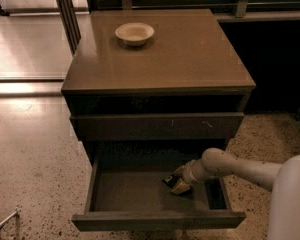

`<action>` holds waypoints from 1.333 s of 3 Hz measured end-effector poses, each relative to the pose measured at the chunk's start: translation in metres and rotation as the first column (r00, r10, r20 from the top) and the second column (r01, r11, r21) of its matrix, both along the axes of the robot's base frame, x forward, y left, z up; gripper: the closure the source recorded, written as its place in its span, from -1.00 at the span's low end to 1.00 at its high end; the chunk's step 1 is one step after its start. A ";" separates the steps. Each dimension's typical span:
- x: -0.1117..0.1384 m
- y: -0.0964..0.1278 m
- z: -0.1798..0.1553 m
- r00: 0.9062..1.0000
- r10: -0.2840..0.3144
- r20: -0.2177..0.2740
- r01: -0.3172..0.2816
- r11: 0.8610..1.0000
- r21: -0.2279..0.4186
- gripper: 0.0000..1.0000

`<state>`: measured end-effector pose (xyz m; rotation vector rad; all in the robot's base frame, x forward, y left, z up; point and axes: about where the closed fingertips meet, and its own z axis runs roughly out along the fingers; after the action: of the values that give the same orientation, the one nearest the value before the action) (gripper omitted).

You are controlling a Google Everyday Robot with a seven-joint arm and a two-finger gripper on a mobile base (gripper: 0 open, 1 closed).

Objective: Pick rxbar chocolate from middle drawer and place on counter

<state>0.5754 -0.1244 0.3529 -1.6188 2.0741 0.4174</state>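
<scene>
The middle drawer (pixel 140 191) is pulled out wide below the cabinet, its plain front panel (pixel 157 220) nearest the camera. My gripper (pixel 178 180) reaches in from the right, low over the drawer floor, right of centre. A small black piece, the rxbar chocolate (pixel 168 180), shows at the gripper's tip, touching or nearly touching it; most of the bar is hidden. The glossy tan counter (pixel 190 54) tops the cabinet.
A round cream bowl (pixel 134 33) stands at the counter's back left. A closed drawer front with small pale scratches (pixel 157 125) sits above the open drawer. My pale arm (pixel 240 168) crosses the drawer's right side. Speckled floor (pixel 30 159) lies to the left.
</scene>
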 end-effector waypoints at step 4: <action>-0.033 0.021 0.194 0.953 0.297 0.055 -0.292 0.952 -0.090 1.00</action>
<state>0.5427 -0.1035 0.5468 -1.9725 1.8241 0.3750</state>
